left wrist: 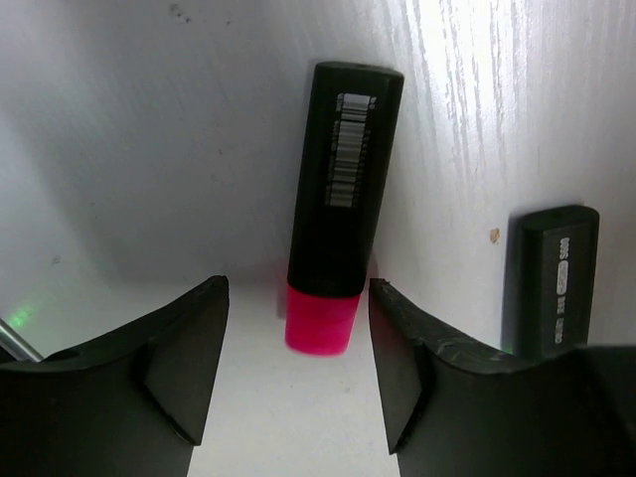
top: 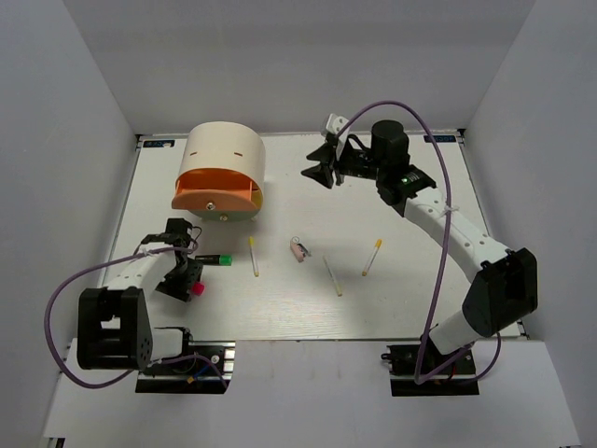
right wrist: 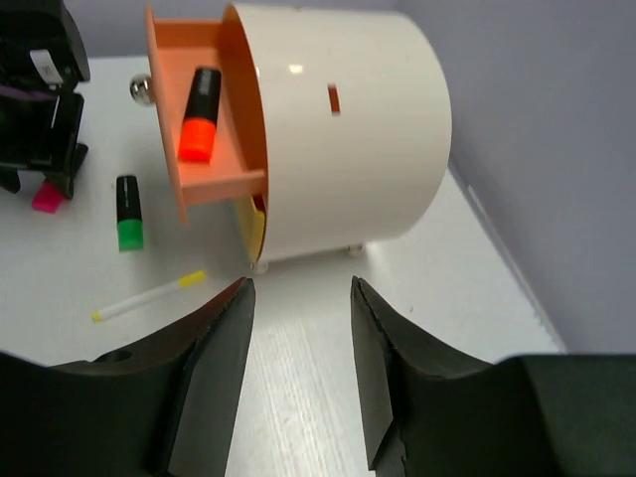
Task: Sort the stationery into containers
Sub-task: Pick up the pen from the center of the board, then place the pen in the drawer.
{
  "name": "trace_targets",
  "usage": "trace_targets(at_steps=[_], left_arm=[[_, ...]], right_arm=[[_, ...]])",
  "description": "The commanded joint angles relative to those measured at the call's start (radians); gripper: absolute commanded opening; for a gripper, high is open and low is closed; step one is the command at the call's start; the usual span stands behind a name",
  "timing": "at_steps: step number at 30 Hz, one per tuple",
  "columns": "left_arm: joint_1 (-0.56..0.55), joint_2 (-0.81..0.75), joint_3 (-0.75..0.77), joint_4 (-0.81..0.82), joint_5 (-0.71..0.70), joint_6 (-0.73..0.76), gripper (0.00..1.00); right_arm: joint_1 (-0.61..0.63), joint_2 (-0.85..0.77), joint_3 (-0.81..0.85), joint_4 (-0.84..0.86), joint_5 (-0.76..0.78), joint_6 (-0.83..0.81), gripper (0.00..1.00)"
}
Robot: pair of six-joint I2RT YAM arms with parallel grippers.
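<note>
My left gripper (top: 187,280) (left wrist: 298,298) is low over the table's front left, open, with the pink end of a black highlighter (left wrist: 343,189) (top: 198,291) lying between its fingertips. A green-ended highlighter (top: 215,259) (right wrist: 128,214) lies just beside it. The cream organiser (top: 224,154) (right wrist: 348,119) has its orange drawer (top: 210,191) (right wrist: 224,184) pulled out, with an orange-ended highlighter (right wrist: 199,114) inside. A grey-green drawer (right wrist: 253,224) shows below it. My right gripper (top: 322,168) (right wrist: 301,293) hangs open and empty at the back, right of the organiser.
Three pale-yellow pencils (top: 254,257) (top: 333,276) (top: 372,257) and a small pinkish eraser (top: 299,250) lie loose mid-table. White walls enclose the table on the left, back and right. The drawer's round knob (right wrist: 142,91) faces the front.
</note>
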Motion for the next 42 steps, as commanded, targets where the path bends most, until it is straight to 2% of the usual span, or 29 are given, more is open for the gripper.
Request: trace_targets(at_steps=[1,3,5,10,13,14,18,20,23,27,32,39,42], left_arm=[[0.004,0.034,0.041,0.036,-0.032,0.012,0.68],[0.004,0.048,0.041,0.045,-0.032,0.012,0.68],[0.004,0.058,0.041,0.055,-0.032,0.012,0.61],[0.004,0.076,0.041,0.064,-0.021,0.033,0.32],[0.004,0.051,0.052,0.042,0.005,0.043,0.23],[0.004,0.036,0.064,0.032,0.016,0.052,0.17],[-0.016,-0.099,0.139,-0.037,0.079,0.102,0.08],[-0.016,-0.214,0.171,-0.059,0.120,0.127,0.04],[-0.016,-0.336,0.237,-0.059,0.191,0.182,0.01],[-0.016,-0.389,0.360,-0.015,0.300,0.221,0.00],[-0.016,-0.371,0.516,0.102,0.401,0.260,0.00],[-0.016,-0.295,0.535,0.373,0.612,0.429,0.00],[-0.016,-0.224,0.599,0.392,0.630,0.532,0.00]], right_arm=[[-0.022,-0.065,-0.069,0.036,0.001,0.017,0.50],[-0.039,-0.096,-0.113,0.041,0.001,0.015,0.51],[-0.048,-0.114,-0.132,0.041,-0.002,0.015,0.51],[-0.078,-0.154,-0.190,0.042,0.000,0.021,0.54],[-0.096,-0.174,-0.224,0.047,0.004,0.032,0.55],[-0.097,-0.179,-0.232,0.045,0.006,0.034,0.55],[-0.124,-0.202,-0.264,0.042,0.010,0.028,0.56],[-0.142,-0.225,-0.282,0.029,0.018,0.023,0.58],[-0.154,-0.236,-0.313,0.019,0.020,0.005,0.58],[-0.165,-0.248,-0.333,0.012,0.006,-0.005,0.47],[-0.180,-0.260,-0.354,0.010,-0.002,-0.011,0.43],[-0.185,-0.283,-0.387,0.018,-0.006,-0.017,0.43],[-0.188,-0.295,-0.402,0.018,-0.006,-0.026,0.43]])
